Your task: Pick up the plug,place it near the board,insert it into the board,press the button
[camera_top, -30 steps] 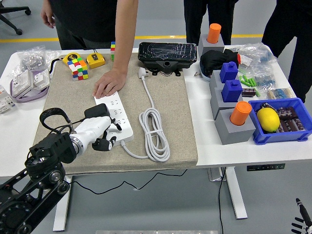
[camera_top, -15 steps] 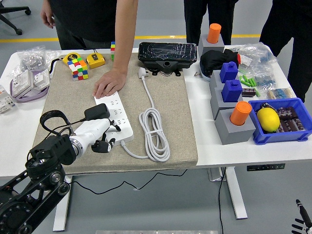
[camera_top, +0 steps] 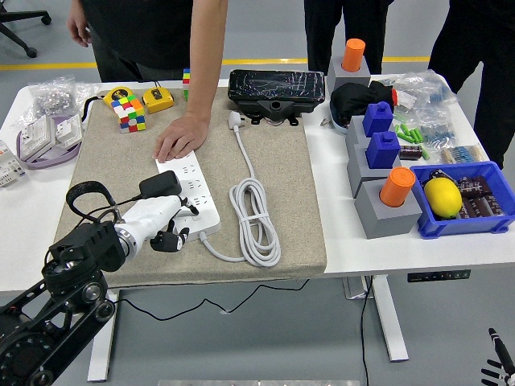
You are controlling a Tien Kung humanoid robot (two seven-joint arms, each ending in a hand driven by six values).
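head view, the only one: a white surface (camera_top: 354, 241) carries a grey felt mat (camera_top: 282, 161). on the mat lies a white power strip, the board (camera_top: 193, 193), with its long axis running from about 11 o'clock, far, to 5 o'clock, near. a person's hand (camera_top: 181, 138) presses flat on the board's far end, seemingly to steady it. the board's own white cable (camera_top: 256, 217) lies coiled just to its 3 o'clock side.

the left hand (camera_top: 161, 221) comes in from the lower left on a black arm, the wrist pointing toward about 2 o'clock. its black, white-tipped fingers (camera_top: 170, 239) are curled, and the black plug (camera_top: 159, 185) sits at their upper edge, but they do not appear to be gripping it, though the view is partly hidden. the plug hangs over the board's left edge, at about 12 o'clock from the fingers, near the board's middle sockets. whether its prongs are already in a socket cannot be told.

judgement: the step in hand is pressing the button. the move turns on setting a fingertip on the button and pushing down.

the right hand (camera_top: 497, 366) shows only as dark fingertips at the bottom right corner, well apart from the work; its state cannot be told.
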